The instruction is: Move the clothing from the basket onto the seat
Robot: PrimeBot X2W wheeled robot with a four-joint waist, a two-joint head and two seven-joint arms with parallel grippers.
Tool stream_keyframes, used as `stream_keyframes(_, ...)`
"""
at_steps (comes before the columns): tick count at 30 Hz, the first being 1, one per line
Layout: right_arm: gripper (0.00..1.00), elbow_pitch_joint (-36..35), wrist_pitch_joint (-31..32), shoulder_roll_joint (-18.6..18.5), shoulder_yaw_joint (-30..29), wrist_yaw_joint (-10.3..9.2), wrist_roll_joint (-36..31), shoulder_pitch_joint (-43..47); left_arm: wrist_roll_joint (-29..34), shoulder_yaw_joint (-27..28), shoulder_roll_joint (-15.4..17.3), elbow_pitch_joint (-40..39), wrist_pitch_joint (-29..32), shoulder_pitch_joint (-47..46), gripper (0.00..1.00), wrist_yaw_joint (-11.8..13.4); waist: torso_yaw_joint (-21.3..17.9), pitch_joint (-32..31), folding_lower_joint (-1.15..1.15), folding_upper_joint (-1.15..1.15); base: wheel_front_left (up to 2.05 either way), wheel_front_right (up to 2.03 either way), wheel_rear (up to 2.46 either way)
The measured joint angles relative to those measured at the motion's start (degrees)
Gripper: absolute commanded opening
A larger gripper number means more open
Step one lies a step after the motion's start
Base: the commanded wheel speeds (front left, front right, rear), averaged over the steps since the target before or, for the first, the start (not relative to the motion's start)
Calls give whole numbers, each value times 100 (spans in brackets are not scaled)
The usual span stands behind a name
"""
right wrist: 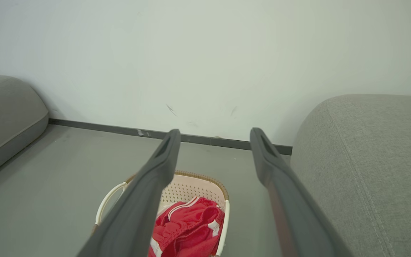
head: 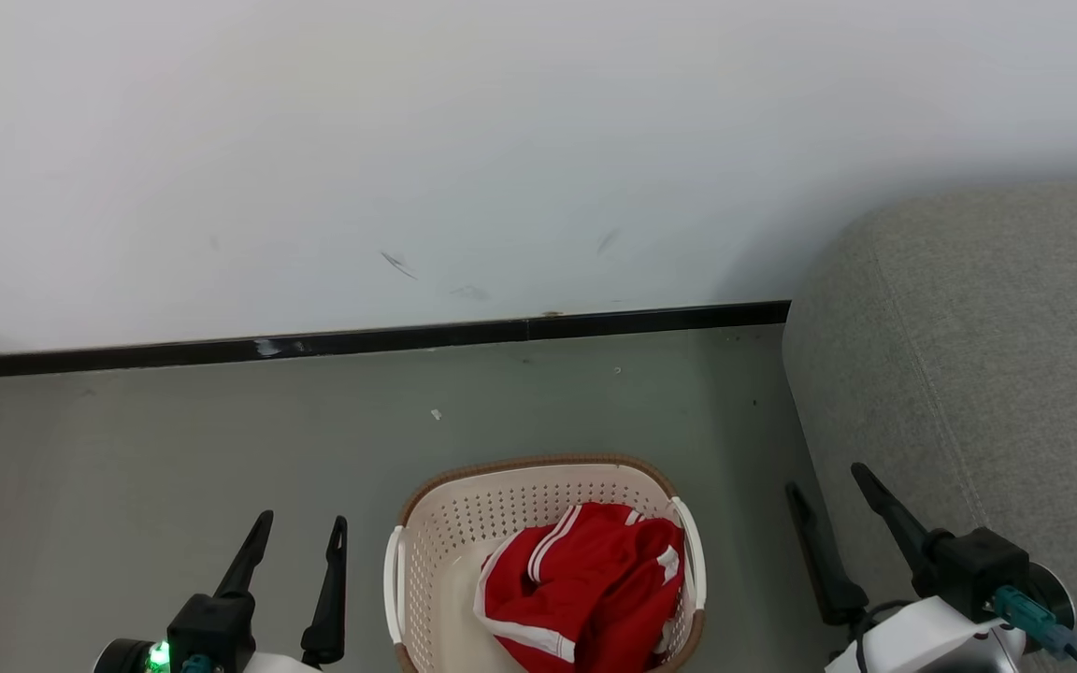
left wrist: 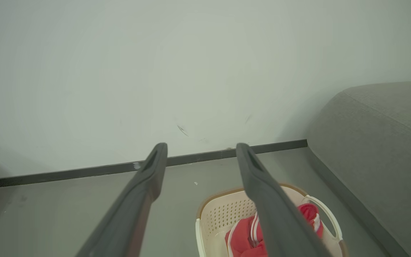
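A cream perforated basket (head: 464,523) with a brown rim stands on the grey floor, low in the head view's middle. Red clothing (head: 585,584) with white stripes lies bunched in its right half, also seen as clothing (right wrist: 187,228) and clothing (left wrist: 243,237) in the wrist views. The grey seat (head: 987,374) rises at the right. My left gripper (head: 300,533) is open to the basket's left, holding nothing. My right gripper (head: 828,481) is open between the basket and the seat, also holding nothing. The basket (left wrist: 223,214) and basket (right wrist: 191,185) sit below each gripper's fingers.
A white wall with a black skirting board (head: 361,338) runs behind the basket. A second grey cushion (right wrist: 5,114) lies at the left of the right wrist view. Bare grey floor (head: 127,449) stretches to the left of the basket.
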Motion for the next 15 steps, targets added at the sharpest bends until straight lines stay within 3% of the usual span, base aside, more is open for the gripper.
stream_keyframes(15,100,-245,-1,2,-123,0,-1,-3,244,-220,157,301,0,-416,100,-209,-110,459,0,0,0,0,0)
